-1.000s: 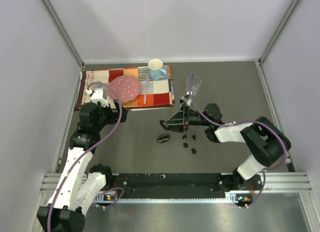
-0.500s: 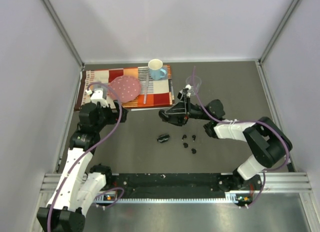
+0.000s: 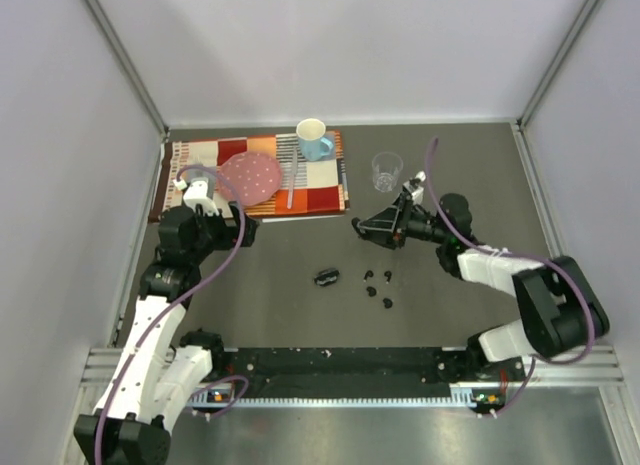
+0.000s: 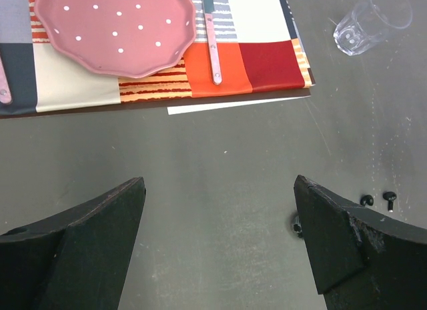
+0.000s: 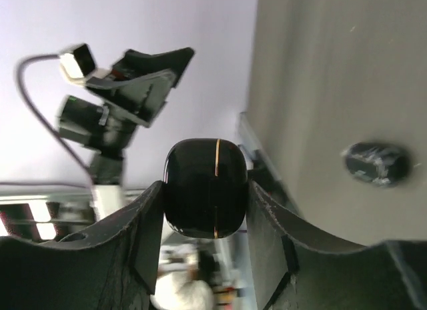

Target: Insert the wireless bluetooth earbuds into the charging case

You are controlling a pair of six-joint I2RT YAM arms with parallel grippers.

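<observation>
Now swung to the right of where it was half a second ago, the right gripper (image 5: 204, 205) pinches a black charging case (image 5: 205, 183) with a thin gold line, held off the counter (image 3: 480, 185). It no longer overlaps the glass (image 3: 387, 170) on the far side. Four earbuds (image 3: 370, 276) lie unmoved on the counter, nearer than the gripper, with a second case (image 3: 326, 277) just left of them. The left gripper (image 4: 219, 183) stays spread and empty near the checked placemat (image 3: 325, 175).
</observation>
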